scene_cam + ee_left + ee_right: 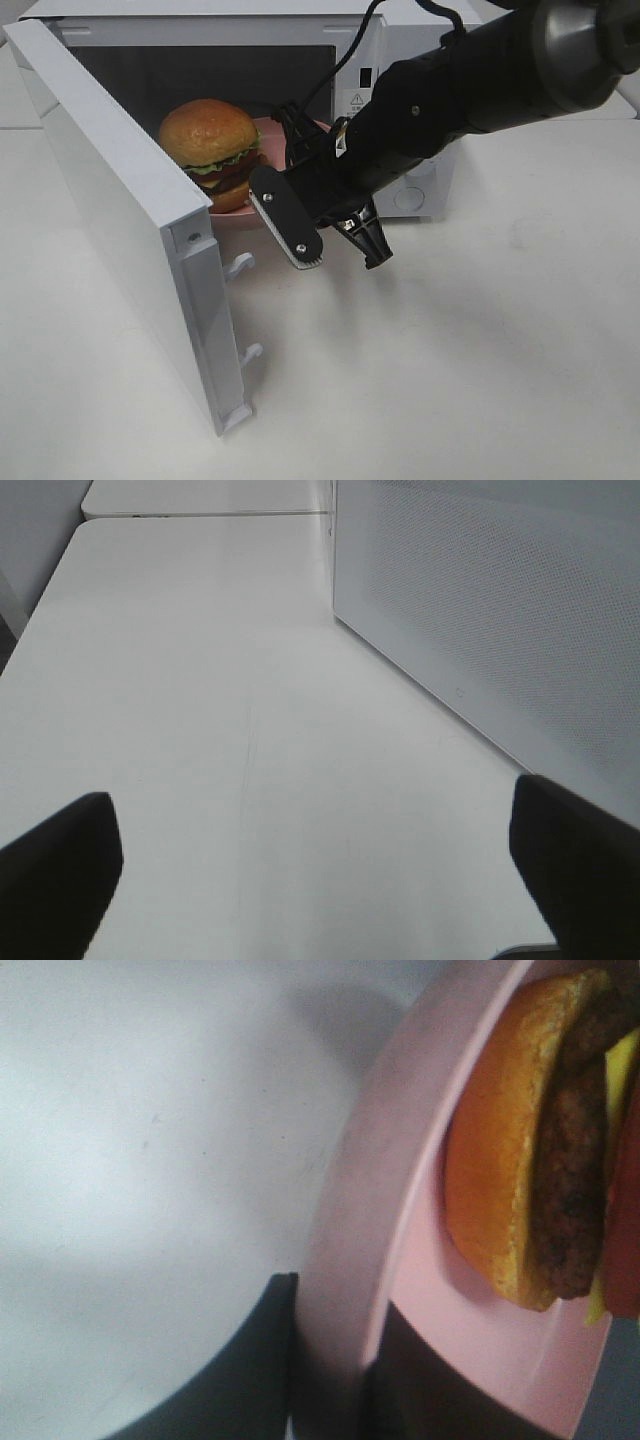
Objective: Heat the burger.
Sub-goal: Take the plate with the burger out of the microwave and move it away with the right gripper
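The burger (208, 140) has a golden-brown bun, green lettuce and a dark patty. It sits on a pink plate (262, 128) in the mouth of the open white microwave (400, 45). In the right wrist view the burger (520, 1160) shows close up on the plate (400, 1190). My right gripper (300, 235) reaches in from the right. Its dark fingers (240, 1370) sit either side of the plate's near rim and look closed on it. My left gripper (320, 880) is open and empty above bare table, out of the exterior view.
The microwave door (120, 220) is swung wide open toward the front left, with its latch hooks (240, 265) sticking out. The left wrist view shows the door's perforated panel (500, 630) beside the left gripper. The white table (450, 380) extends in front.
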Controlling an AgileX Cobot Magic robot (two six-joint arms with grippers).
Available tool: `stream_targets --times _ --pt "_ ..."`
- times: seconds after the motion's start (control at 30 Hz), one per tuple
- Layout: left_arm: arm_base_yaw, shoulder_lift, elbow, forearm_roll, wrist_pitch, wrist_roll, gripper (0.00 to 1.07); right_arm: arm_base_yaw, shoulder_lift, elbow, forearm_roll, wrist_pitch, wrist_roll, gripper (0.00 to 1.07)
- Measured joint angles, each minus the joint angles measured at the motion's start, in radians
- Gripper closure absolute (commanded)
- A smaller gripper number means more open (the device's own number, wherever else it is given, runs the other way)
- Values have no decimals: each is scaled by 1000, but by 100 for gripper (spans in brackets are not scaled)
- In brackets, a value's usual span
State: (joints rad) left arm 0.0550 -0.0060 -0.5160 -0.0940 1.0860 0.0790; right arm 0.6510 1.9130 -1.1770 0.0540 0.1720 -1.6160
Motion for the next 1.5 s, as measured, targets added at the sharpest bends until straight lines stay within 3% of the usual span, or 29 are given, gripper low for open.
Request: stream_targets --times 0.83,1.5 --pt "0 0 0 0 0 0 9 -3 -185 244 153 -108 -61 107" --pt "0 0 0 0 0 0 9 -4 -355 410 166 -140 -65 107"
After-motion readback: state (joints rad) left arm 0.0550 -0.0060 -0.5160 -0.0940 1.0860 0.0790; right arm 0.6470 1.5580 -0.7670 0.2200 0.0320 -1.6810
